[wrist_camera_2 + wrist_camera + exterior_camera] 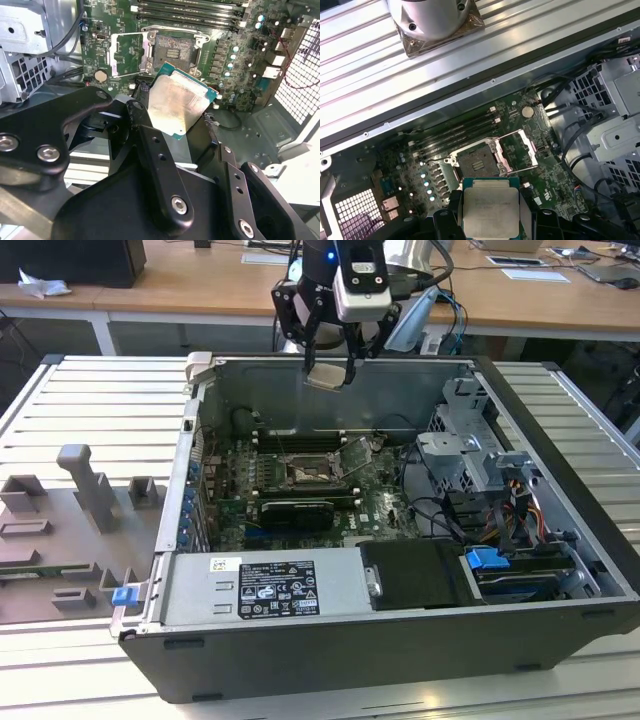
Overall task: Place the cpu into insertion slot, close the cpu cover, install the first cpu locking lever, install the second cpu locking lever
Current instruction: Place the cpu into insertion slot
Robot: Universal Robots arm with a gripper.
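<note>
**Operator:** What is the end effector's condition?

**Inspector:** Your end effector hangs above the open computer case, near its far wall in the exterior view. Its two black fingers are closed in on the cpu and pinch it at opposite edges. The chip's silvery face, with a green border round it, shows in both wrist views. It sits tilted in the grip.

**Operator:** And the socket?

**Inspector:** The insertion slot lies on the green motherboard below the chip and well apart from it. Its dark centre is exposed. The cpu cover is swung open. In the exterior view you will see it standing tilted just beside the slot, on the exterior view's right. Long black memory slots run between the slot and the case wall.

**Operator:** Anything else on record?

**Inspector:** Your case lies on its side on a ribbed metal worktop. A grey power supply sits along the case's near wall. A grey drive cage stands to the exterior view's right of the board.
</note>
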